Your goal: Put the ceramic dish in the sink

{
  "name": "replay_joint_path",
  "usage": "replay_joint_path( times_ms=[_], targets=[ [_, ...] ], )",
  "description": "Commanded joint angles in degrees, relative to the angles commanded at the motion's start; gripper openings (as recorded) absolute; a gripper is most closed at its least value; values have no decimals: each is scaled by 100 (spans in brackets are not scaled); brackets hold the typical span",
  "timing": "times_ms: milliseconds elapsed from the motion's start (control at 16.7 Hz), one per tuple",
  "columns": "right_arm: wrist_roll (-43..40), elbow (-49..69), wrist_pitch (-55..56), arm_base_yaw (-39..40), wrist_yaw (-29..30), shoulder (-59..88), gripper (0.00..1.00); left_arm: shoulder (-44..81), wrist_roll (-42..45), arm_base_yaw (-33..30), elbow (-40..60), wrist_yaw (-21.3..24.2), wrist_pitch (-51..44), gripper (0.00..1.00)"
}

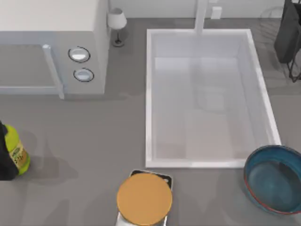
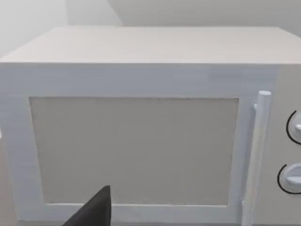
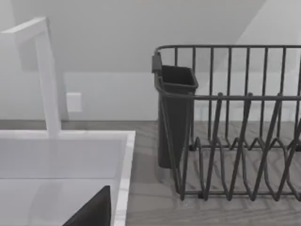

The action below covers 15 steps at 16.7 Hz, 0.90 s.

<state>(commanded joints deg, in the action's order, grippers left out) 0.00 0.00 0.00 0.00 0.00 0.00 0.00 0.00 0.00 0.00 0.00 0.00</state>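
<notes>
The round glossy teal-blue ceramic dish [image 1: 274, 178] with its thin reddish-brown rim sits on the grey table [image 1: 94, 141] at the top view's lower right, just outside the near right corner of the large white rectangular sink [image 1: 148, 94], whose pale bottom holds nothing. A flat orange-tan round disc [image 1: 144, 198] on a steel base lies to the dish's left, near the sink's front rim. The left wrist view faces the white microwave-like box [image 2: 136, 146] with two round knobs; the right wrist view looks over the sink's rim toward a dark wire dish rack [image 3: 235, 127] and the white faucet post [image 3: 44, 75]. In each, one dark finger tip edges in, so how far either claw is open I cannot tell; neither is seen holding anything.
</notes>
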Motion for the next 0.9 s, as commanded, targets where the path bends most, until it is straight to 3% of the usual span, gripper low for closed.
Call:
replay_joint_path(
  times_ms=[360,900],
  targets=[
    [87,590,-605,90,-5,625,100,0,0,0,0,0,0,100],
    [504,3499,-4060,484,39,4860,100,0,0,0,0,0,0,100]
  ],
)
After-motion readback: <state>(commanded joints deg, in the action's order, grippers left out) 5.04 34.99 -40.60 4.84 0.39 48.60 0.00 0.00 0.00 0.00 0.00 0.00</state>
